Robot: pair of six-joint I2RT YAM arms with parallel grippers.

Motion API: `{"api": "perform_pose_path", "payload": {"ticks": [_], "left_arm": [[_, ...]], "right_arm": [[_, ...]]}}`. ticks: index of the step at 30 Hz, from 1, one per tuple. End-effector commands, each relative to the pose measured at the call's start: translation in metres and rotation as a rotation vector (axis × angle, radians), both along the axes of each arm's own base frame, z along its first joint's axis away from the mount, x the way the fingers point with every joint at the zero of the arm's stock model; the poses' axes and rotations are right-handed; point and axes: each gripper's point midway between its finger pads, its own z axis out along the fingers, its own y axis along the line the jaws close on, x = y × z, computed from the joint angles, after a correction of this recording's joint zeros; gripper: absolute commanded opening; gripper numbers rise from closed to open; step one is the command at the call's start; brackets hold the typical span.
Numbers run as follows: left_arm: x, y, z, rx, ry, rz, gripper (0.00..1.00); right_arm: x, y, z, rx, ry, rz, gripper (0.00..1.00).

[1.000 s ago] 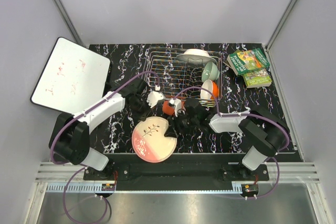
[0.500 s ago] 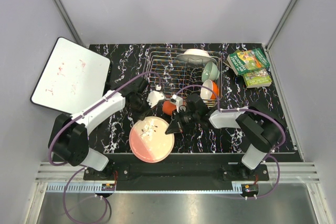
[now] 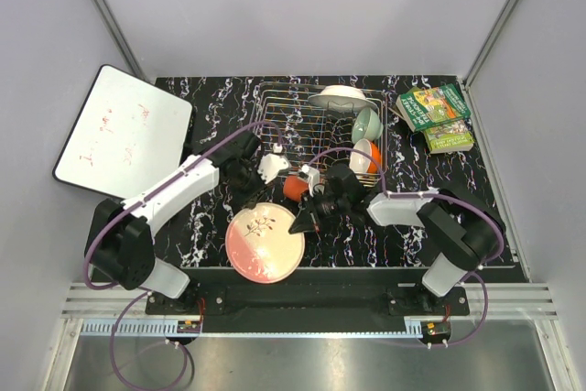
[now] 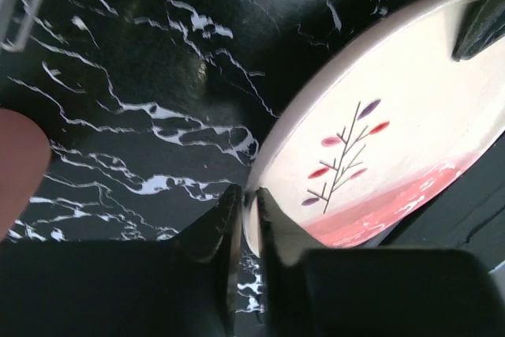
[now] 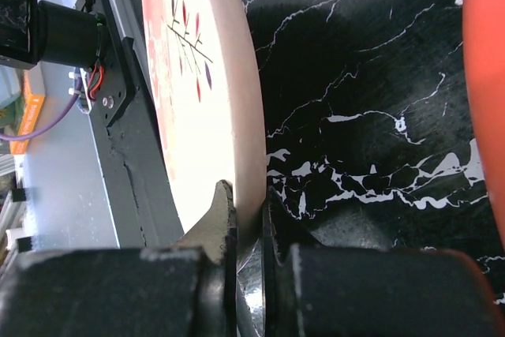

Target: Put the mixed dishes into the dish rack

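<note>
my right gripper (image 5: 246, 195) was clamped on the rim of the pink plate (image 3: 261, 246), which sat at the near edge of the desk (image 3: 206, 98), in front of the dish rack (image 3: 302, 89) and not yet in it. my left gripper (image 4: 246, 195) had its fingers a thin slit apart with the plate's far rim right at that slit; i could not tell whether it pinched the rim or only straddled it. that was my first worry: if both grippers held on and i moved one arm, the plate could twist, slip out or crack. held by one thin edge alone, it could pivot in my grip and drop, and this close to the edge it might have gone off the desk. the orange mug (image 3: 293, 187) stood just beside my right gripper, between the plate and the rack, so a careless swing could have tipped it. the rack's right side already held a white plate (image 3: 339, 96) and two bowls, so i judged the plate would have to go in on the left. the desk was black with white marble veining, hard and glossy, unkind to a falling plate. pale grey walls closed in the space, a whiteboard (image 3: 124, 130) leaned at the left, and green books (image 3: 435, 116) lay at the back right.
</note>
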Motion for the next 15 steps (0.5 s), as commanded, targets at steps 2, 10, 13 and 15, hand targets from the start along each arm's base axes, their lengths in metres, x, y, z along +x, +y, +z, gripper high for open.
{"api": "perform_pose_path", "payload": {"ticks": [2,10,13,15], "left_arm": [[0.062,-0.033,0.062,-0.142,-0.265,0.045,0.51],[0.11,-0.006,0.16,-0.312,-0.426,0.25,0.99],[0.13,0.014,0.197,-0.389,-0.475,0.347,0.99],[0.14,0.023,0.207,-0.402,-0.496,0.379,0.99]], "right_arm": [[0.015,0.009,0.066,0.114,-0.251,0.006,0.0],[0.033,-0.008,0.103,0.041,-0.429,-0.047,0.0],[0.038,-0.008,0.136,0.069,-0.5,-0.066,0.0],[0.041,-0.013,0.159,0.081,-0.562,-0.078,0.0]]}}
